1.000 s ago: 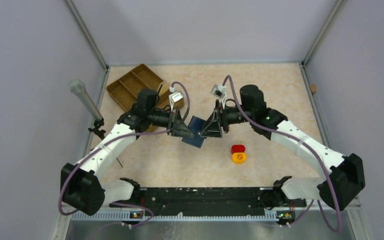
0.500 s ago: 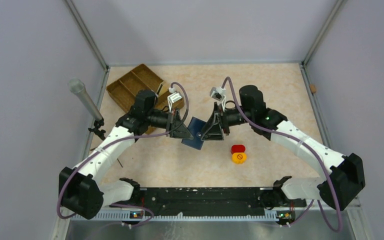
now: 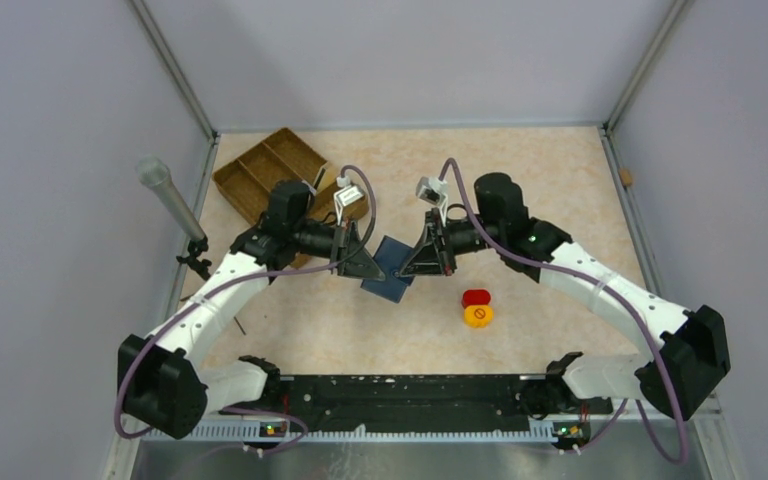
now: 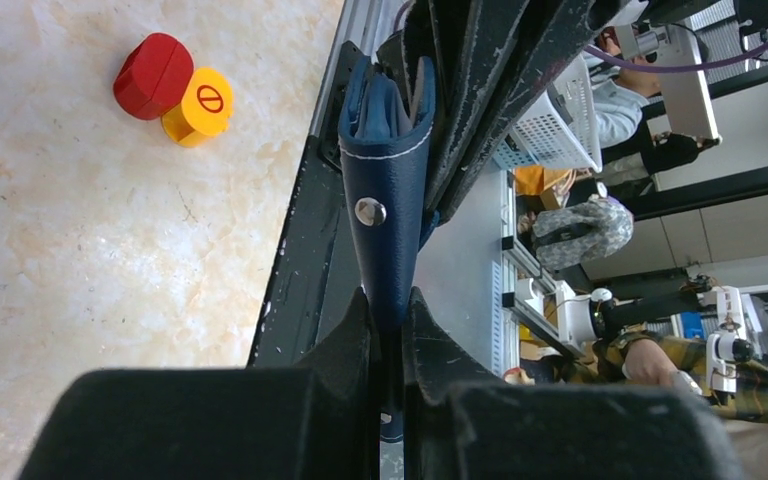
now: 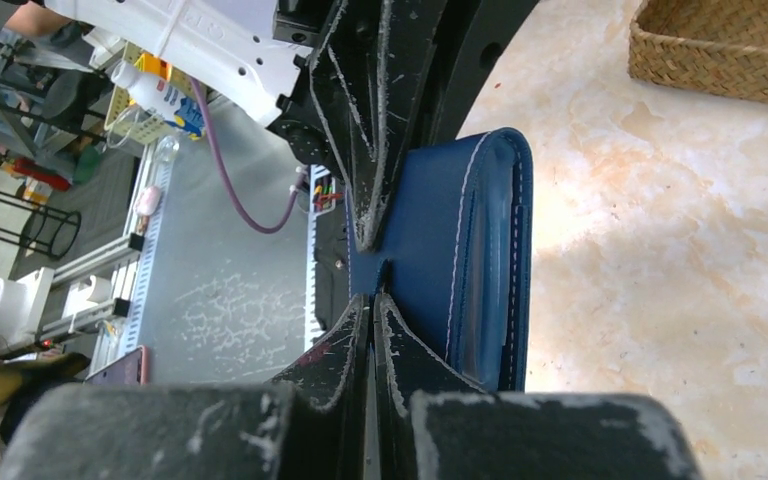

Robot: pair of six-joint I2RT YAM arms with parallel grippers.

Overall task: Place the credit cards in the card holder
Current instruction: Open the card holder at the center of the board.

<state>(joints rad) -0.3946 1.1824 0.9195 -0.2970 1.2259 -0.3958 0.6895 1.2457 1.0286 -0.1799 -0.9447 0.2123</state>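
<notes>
The beige, marbled tabletop [image 3: 550, 170] carries a brown woven divided tray [image 3: 270, 170] at its far left corner. Well apart from the tray, to its right and toward the near edge, a red piece [image 3: 476, 297] and a yellow round piece [image 3: 478, 316] lie touching.

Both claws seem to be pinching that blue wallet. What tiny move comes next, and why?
Probably ease the right gripper away from the left gripper to unfold the card holder: both are shut on it, and it looks folded shut.
</notes>
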